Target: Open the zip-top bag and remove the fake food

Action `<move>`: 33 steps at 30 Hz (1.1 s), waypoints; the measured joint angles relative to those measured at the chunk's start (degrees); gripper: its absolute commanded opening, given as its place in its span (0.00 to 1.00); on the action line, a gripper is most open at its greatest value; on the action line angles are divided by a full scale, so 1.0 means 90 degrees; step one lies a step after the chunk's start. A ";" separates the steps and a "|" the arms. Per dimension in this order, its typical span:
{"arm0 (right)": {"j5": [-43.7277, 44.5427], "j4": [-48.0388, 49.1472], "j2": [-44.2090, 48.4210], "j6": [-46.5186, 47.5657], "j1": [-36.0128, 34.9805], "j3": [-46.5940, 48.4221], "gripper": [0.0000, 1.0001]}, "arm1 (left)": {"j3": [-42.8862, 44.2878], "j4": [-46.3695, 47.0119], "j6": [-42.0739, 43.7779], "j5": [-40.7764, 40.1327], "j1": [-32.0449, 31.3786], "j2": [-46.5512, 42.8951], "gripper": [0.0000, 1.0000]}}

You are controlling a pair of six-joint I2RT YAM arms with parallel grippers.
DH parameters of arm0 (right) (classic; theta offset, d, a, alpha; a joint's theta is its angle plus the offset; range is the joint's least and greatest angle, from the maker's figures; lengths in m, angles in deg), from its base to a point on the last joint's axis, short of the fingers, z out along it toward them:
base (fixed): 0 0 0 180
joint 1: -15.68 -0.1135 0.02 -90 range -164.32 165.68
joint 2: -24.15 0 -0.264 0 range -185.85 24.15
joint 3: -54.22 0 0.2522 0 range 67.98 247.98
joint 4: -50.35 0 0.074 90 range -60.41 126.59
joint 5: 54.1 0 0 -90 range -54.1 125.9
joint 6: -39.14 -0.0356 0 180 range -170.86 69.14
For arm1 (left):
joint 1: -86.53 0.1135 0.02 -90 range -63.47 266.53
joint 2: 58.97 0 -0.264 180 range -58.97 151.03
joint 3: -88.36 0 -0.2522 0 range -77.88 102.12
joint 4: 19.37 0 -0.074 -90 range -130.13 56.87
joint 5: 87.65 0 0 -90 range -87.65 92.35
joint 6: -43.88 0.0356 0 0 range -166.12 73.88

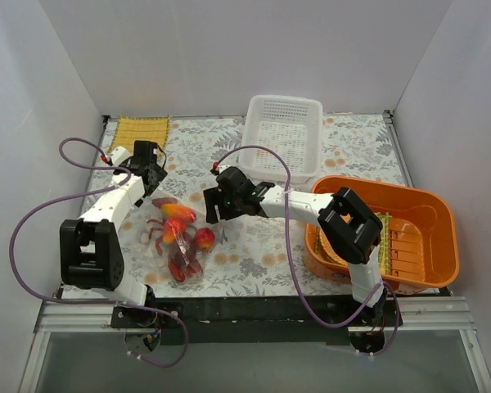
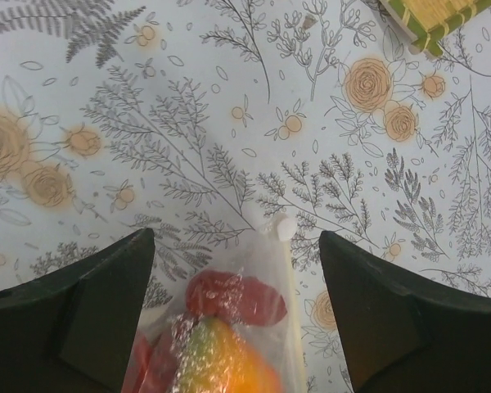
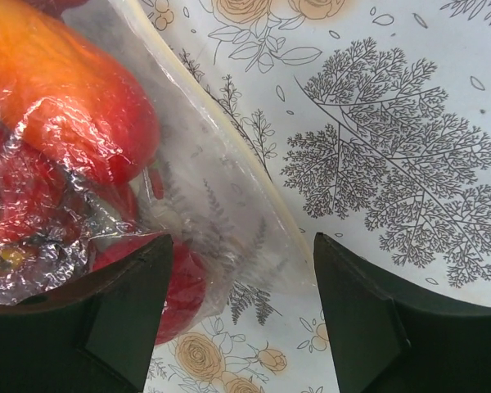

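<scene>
The clear zip-top bag (image 1: pixel 176 241) lies on the flowered table, left of centre, with the fake food inside: an orange-yellow mango (image 1: pixel 177 213), a red round fruit (image 1: pixel 204 238) and a red lobster (image 1: pixel 178 266). My left gripper (image 1: pixel 154 185) is open, just above the bag's far corner; in the left wrist view the bag's end with its white zip slider (image 2: pixel 283 227) lies between the fingers, a dark red piece (image 2: pixel 233 298) under the film. My right gripper (image 1: pixel 213 209) is open at the bag's right edge; the bag's zip strip (image 3: pixel 245 168) runs between its fingers.
A white perforated basket (image 1: pixel 282 135) stands at the back centre. An orange tub (image 1: pixel 393 233) with a bamboo mat inside sits at the right. A yellow woven mat (image 1: pixel 137 131) lies at the back left. White walls close in the table on three sides.
</scene>
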 measured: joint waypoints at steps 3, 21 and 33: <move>-0.0078 0.0032 -0.0051 -0.0034 -0.0015 -0.0012 0.76 | -0.0002 0.0398 0.0330 0.0493 0.0219 0.0355 0.77; -0.0194 0.0029 -0.0053 -0.0012 -0.0022 -0.0022 0.76 | -0.1178 0.3211 0.1700 0.2674 0.0631 0.0848 0.27; -0.0083 -0.0226 -0.0053 0.0185 -0.0070 0.0175 0.75 | -0.1729 0.4155 0.2089 0.3572 0.0631 -0.0056 0.00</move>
